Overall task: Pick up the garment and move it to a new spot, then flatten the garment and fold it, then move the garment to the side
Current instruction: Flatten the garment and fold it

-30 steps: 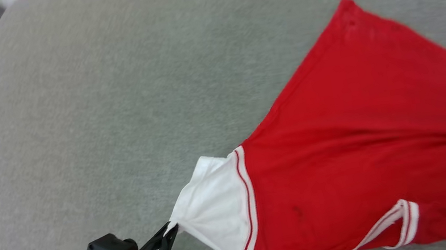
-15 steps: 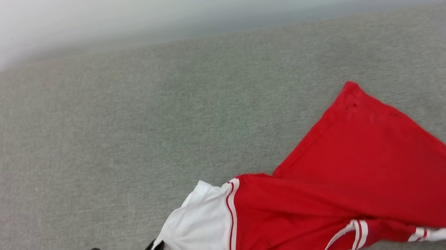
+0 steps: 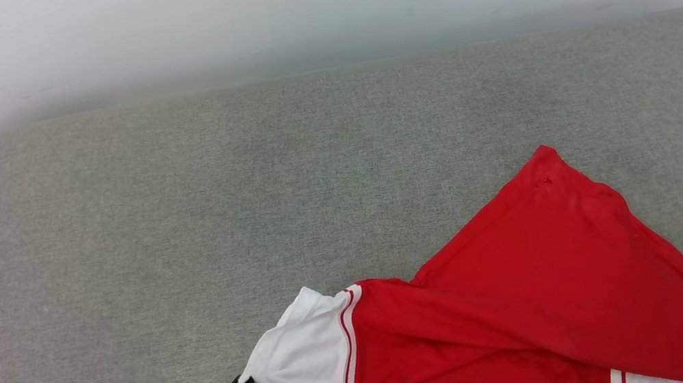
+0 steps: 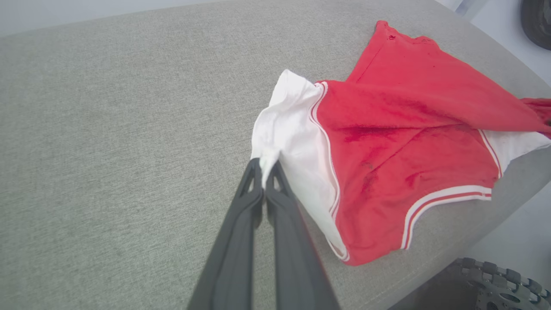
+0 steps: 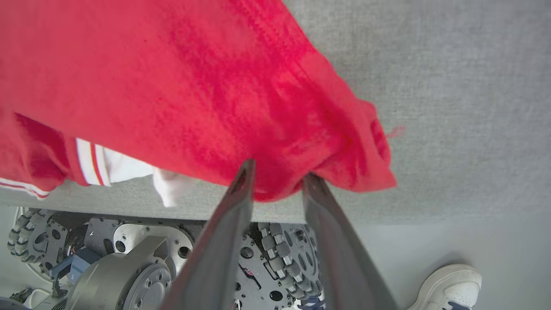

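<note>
The left gripper (image 4: pixel 263 165) pinches the white sleeve (image 4: pixel 288 129) of the red jersey (image 3: pixel 539 297), lying rumpled at the grey cushion's (image 3: pixel 178 212) near edge, while the right gripper (image 5: pixel 280 170) stands narrowly parted at a hem (image 5: pixel 366 172) that could slide off, bunching the cloth.

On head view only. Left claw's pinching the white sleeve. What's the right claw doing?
Observer: In the right wrist view, the right claw has its jaws parted, with a bunched red edge of the garment at its tips.
Operator: Anything around the base?
Observer: A person's white shoe is on the floor, off to one side of the robot's wheels.
Operator: How close is the shirt to the front edge?
Observer: In the left wrist view, the striped trim lies on the cushion, close to its front edge and not over it.
</note>
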`<state>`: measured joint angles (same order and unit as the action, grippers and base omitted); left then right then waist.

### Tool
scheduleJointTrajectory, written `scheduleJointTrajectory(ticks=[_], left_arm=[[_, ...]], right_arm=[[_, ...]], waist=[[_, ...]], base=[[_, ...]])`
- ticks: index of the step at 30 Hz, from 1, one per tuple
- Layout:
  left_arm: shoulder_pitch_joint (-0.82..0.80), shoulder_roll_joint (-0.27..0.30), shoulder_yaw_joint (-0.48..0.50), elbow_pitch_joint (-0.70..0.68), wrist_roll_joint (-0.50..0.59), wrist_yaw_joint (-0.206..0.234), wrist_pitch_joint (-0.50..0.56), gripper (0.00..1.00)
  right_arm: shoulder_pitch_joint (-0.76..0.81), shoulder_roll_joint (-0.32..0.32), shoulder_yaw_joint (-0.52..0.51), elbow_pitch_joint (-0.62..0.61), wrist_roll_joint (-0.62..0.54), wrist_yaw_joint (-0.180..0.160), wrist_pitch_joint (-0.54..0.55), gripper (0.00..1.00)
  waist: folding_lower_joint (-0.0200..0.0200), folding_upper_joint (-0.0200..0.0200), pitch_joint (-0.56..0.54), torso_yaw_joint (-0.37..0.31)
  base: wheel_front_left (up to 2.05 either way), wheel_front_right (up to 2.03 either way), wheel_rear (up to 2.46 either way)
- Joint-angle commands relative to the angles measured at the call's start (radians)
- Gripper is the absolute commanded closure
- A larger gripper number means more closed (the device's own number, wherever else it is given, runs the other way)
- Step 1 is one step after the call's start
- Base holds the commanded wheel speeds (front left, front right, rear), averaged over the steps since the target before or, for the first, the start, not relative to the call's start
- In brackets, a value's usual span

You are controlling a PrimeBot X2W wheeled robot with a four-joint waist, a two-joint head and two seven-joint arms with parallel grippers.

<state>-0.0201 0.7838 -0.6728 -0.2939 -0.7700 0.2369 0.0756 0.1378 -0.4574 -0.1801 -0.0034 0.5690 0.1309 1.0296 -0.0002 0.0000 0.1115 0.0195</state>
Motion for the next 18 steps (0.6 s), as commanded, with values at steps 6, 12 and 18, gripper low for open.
scheduleJointTrajectory(ticks=[6,12,18], left_arm=[[-0.019,0.008,-0.01,-0.031,0.017,-0.003,0.012,1.0],[-0.051,0.01,-0.022,-0.093,0.053,0.001,0.032,1.0],[-0.107,-0.006,-0.042,-0.146,0.095,-0.013,0.049,1.0]], right_arm=[[-0.092,-0.063,0.035,-0.056,0.07,0.0,-0.01,0.0],[-0.256,-0.098,0.07,-0.152,0.091,0.0,0.04,0.0],[-0.462,-0.088,0.14,-0.117,0.032,0.0,0.131,0.0]], waist=[[0.0002,0.0,0.021,0.031],[0.0002,0.0,0.099,0.088],[0.0002,0.0,0.193,0.158]], base=[[0.0,0.0,0.0],[0.0,0.0,0.0],[0.0,0.0,0.0]])
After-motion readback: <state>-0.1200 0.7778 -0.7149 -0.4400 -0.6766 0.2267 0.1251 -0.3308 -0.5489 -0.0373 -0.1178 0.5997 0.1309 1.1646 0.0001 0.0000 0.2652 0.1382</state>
